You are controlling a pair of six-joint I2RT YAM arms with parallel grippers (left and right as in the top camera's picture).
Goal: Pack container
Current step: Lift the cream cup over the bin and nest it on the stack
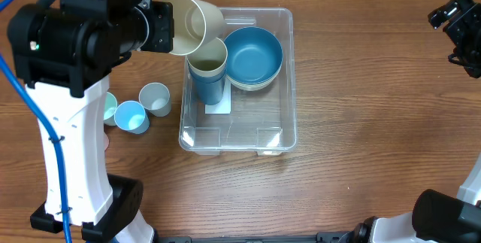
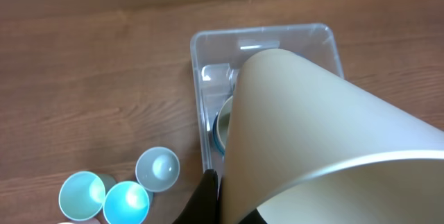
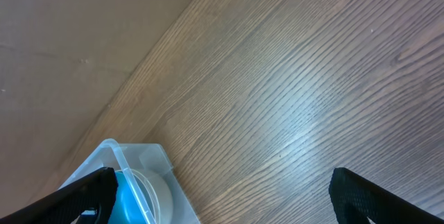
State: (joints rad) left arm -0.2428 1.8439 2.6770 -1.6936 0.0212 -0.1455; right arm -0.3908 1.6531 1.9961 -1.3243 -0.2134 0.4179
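Left tool [image 1: 167, 31] was clamped on the tilted cream cup [image 1: 194, 22]; nesting it well meant levelling it above the cup stack [image 1: 207, 70] in the container [image 1: 288, 70]. Right tool [image 3: 220, 195] stood apart.

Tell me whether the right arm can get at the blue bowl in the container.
Probably yes: the right pincer is open and empty, and the blue bowl lies uncovered in the container's right half.
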